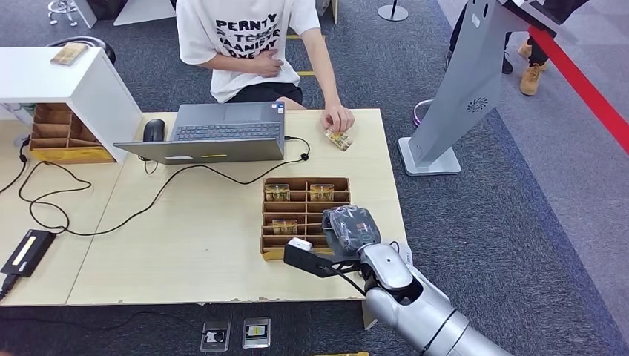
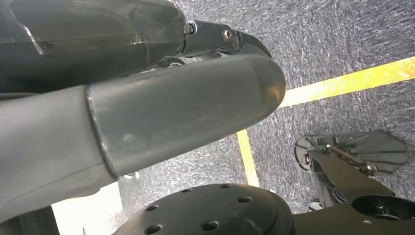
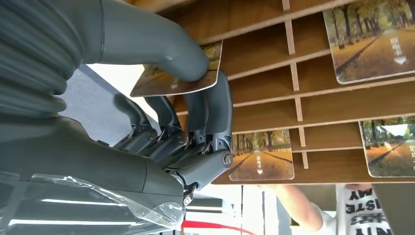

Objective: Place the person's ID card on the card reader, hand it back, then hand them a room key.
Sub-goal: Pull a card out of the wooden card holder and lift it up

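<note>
My right hand (image 1: 352, 228) hovers over the near right corner of the wooden slotted tray (image 1: 305, 180). In the right wrist view the thumb (image 3: 161, 44) and fingers (image 3: 218, 107) pinch a room key card (image 3: 178, 73) printed with an autumn avenue, lifted off the tray (image 3: 293, 103). Three more key cards (image 1: 277, 193) lie in the slots. The person's hand (image 1: 337, 119) holds the ID card (image 1: 339, 139) on the table's far edge. A black power adapter (image 1: 28, 252) lies at the near left. My left hand (image 2: 171, 112) hangs over the carpet, holding nothing.
An open laptop (image 1: 215, 133) and a mouse (image 1: 153, 130) sit at the far side, with cables trailing across the table. A white shelf unit (image 1: 59, 74) stands at the back left. A grey kiosk stand (image 1: 460, 89) stands on the floor to the right.
</note>
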Robot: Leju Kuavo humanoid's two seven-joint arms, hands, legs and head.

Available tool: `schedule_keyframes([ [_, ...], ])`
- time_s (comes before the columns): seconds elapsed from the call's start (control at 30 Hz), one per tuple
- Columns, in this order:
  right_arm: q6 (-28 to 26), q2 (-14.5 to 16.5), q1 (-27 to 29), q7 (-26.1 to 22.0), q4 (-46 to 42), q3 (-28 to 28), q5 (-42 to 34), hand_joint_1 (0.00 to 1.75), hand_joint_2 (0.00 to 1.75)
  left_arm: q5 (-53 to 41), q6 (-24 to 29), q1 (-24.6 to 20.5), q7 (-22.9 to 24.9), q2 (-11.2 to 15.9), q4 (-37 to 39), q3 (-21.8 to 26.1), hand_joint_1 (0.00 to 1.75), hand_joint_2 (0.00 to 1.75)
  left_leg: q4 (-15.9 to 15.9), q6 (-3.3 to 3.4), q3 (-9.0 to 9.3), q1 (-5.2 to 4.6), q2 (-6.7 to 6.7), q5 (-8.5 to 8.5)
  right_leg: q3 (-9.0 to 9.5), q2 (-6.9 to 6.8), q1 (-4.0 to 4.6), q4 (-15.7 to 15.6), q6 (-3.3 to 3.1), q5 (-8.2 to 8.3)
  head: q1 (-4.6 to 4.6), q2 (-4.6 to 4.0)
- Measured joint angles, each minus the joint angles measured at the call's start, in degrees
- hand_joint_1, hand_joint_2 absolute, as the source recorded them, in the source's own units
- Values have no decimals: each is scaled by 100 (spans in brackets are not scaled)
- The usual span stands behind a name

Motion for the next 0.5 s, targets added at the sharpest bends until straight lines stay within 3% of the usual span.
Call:
schedule_keyframes([
  [0.5, -21, -5, -4, 159, 27, -9, -27, 174, 175, -91, -48, 0, 0, 27, 0, -2, 0, 0, 0, 0, 4, 0, 1, 0, 2, 0, 0, 0, 0, 0, 0, 0],
])
